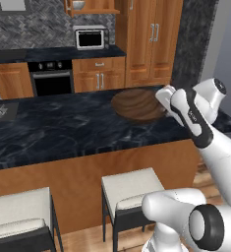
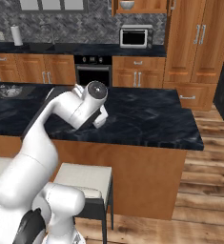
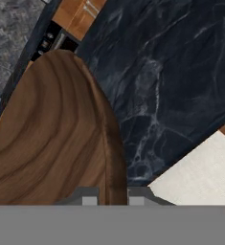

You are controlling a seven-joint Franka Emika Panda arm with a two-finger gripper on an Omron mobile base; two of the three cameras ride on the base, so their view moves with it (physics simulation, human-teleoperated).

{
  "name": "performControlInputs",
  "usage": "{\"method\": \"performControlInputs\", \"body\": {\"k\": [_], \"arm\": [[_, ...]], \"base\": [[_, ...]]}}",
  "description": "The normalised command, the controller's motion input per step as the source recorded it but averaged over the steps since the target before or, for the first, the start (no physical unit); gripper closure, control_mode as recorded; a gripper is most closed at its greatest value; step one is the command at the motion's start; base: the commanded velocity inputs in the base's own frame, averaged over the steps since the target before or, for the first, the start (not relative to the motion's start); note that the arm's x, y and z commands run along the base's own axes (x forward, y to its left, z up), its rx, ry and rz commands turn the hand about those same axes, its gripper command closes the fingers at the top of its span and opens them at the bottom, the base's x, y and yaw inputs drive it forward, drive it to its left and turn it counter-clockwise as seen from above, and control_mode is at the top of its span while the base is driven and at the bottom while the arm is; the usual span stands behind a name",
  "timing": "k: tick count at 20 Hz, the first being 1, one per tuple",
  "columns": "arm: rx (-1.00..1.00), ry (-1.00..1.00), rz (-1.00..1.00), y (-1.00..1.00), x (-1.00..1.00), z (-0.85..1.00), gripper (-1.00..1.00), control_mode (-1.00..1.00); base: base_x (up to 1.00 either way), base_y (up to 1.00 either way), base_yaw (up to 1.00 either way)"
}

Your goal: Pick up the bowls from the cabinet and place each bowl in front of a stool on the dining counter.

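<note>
Pincer point(image 3: 113, 197) is clamping the wood bowl's point(image 1: 138, 104) rim, bowl sitting high over the surface point(image 1: 63, 128), so it's needing a move across toward the right stool's place and a lowering before release.

no text or labels can be read

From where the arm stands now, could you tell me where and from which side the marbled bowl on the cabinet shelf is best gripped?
Probably at its rim, from the open front of the cabinet: the marbled bowl sits upright there, mouth up, and its wall looks thin enough to pinch. The gripper is shut on the wooden bowl over the dining counter, so release first.
</note>
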Motion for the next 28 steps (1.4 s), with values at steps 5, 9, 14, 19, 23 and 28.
{"method": "performControlInputs", "body": {"k": [5,9,14,19,23,28], "arm": [[0.0,0.03,0.07,0.04,0.43,-0.42,1.0,-1.0],[0.0,0.01,0.06,0.04,0.45,-0.41,1.0,-1.0],[0.0,0.0,0.05,0.03,0.47,-0.42,1.0,-1.0],[0.0,0.0,0.04,0.01,0.48,-0.38,1.0,-1.0],[0.0,0.0,0.04,0.0,0.49,-0.33,1.0,-1.0],[0.0,0.0,0.03,0.0,0.53,-0.3,1.0,-1.0]], "base": [[0.0,0.0,0.0],[0.0,0.0,0.0],[0.0,0.0,0.0],[0.0,0.0,0.0],[0.0,0.0,0.0],[0.0,0.0,0.0]]}}
